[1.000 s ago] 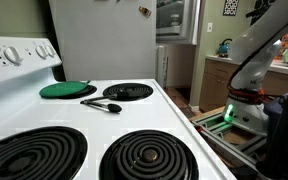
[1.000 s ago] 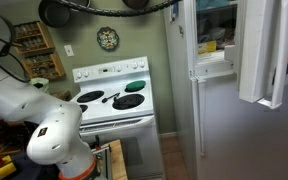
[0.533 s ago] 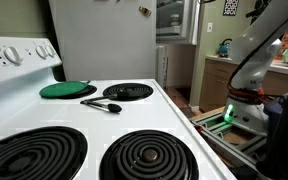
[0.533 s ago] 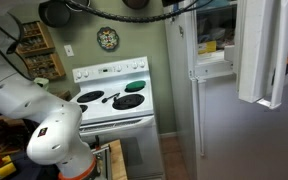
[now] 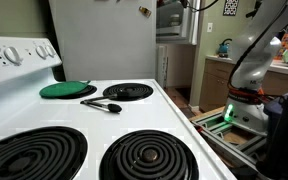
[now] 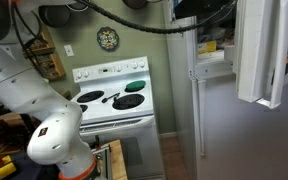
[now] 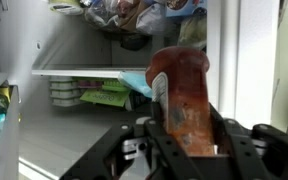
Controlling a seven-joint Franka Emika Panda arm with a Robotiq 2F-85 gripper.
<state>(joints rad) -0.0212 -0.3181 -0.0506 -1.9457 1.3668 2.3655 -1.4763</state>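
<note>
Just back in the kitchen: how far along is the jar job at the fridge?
Done: the fridge door stands open and the gripper is shut on the red jar. In hand: the jar is held in front of the shelf. Left: setting it down; it rests on nothing yet.

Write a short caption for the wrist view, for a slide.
The gripper holds a jar of red sauce before the open refrigerator, near its shelf.
</note>
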